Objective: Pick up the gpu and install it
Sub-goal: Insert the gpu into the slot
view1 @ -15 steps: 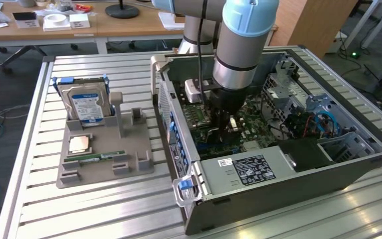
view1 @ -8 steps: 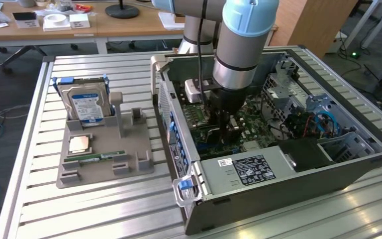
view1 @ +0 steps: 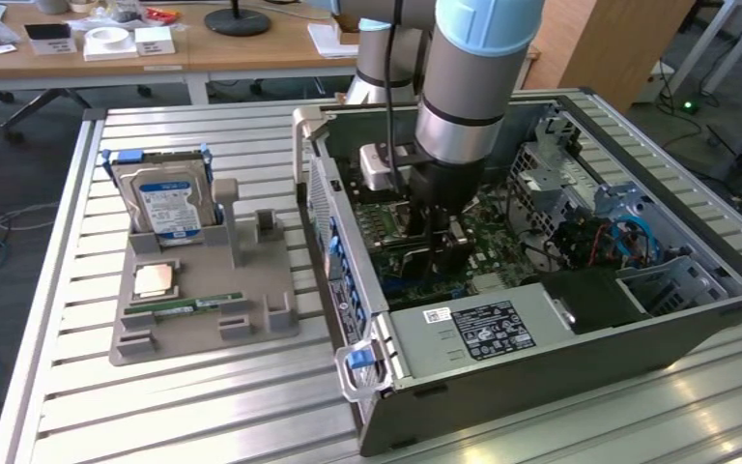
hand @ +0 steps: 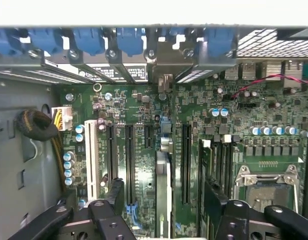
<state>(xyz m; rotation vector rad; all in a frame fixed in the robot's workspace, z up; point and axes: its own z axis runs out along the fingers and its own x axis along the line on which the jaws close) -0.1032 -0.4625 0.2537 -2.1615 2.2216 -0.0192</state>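
In the wrist view the gpu [hand: 163, 170] shows edge-on as a thin grey card standing upright in a slot of the green motherboard [hand: 139, 125]. Its metal bracket [hand: 165, 82] sits against the rear slot openings of the case. My gripper [hand: 164, 189] is open around the card: one black finger [hand: 114, 192] stands on each side of it with a gap, and neither touches it. In the exterior view the arm reaches down into the open computer case [view1: 680, 309], with the gripper [view1: 446, 253] low over the motherboard.
Beside the case, a grey holder [view1: 262, 324] carries a blue-labelled hard drive [view1: 169, 205], a processor chip [view1: 156, 280] and a green memory stick [view1: 190, 304]. Inside the case are the power supply [view1: 487, 329], drive cages [view1: 564, 164], a cable bundle [hand: 36, 125] and the processor socket [hand: 266, 187].
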